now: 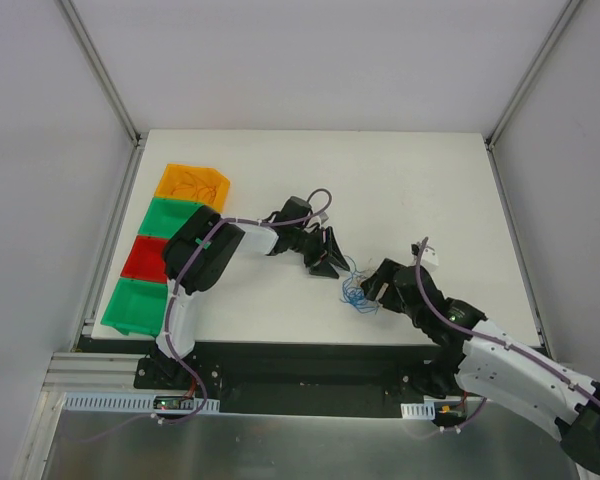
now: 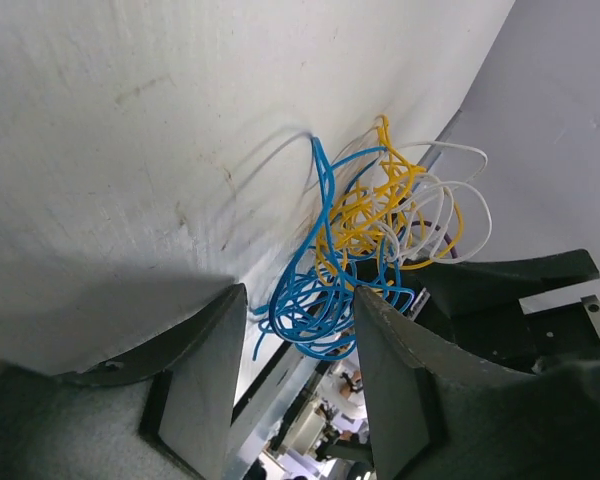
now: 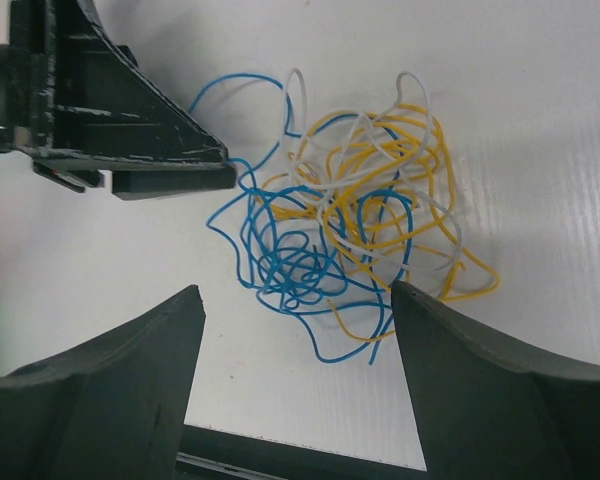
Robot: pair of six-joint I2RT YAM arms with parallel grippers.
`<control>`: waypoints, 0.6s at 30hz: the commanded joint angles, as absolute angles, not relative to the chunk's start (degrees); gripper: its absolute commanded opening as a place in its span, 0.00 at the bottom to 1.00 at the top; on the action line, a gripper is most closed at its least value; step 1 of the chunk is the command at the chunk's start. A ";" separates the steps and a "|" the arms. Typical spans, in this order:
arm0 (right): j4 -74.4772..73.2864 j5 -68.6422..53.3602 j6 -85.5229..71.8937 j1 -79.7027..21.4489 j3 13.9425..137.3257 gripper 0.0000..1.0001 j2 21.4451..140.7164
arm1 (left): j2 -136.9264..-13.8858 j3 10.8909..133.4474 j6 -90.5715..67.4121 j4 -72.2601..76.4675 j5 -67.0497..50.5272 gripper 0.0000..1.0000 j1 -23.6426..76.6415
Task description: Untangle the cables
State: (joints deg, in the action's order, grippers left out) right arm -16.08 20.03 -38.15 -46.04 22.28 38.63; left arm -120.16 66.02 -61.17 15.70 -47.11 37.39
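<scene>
The cables (image 3: 350, 215) are one loose tangle of thin blue, yellow and white strands lying on the white table (image 1: 400, 180) near its front edge, also in the top view as the cables (image 1: 357, 286). My left gripper (image 2: 300, 295) reaches them from the left. Its jaws stand apart, with the blue loops (image 2: 315, 310) hanging between the fingertips and nothing pinched. My right gripper (image 3: 298, 293) is open just short of the tangle on the near right side, and its fingers (image 3: 480, 380) flank the lowest blue and yellow strands. From above, the left gripper (image 1: 333, 258) and right gripper (image 1: 374, 289) face each other across the clump.
A row of bins runs along the table's left edge: an orange bin (image 1: 192, 183) with thin strands in it, a green bin (image 1: 178, 215), a red bin (image 1: 143, 258) and another green bin (image 1: 133, 305). The table's front edge (image 3: 310, 462) lies close behind the right gripper.
</scene>
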 commanded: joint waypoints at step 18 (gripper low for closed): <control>-18.27 25.48 -44.12 -48.96 32.42 0.77 57.12 | -119.27 71.28 -54.50 13.71 -45.18 0.00 35.95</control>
State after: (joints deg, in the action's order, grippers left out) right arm -16.38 20.84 -41.74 -48.69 29.28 55.27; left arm -120.97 69.89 -56.93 14.06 -45.95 36.29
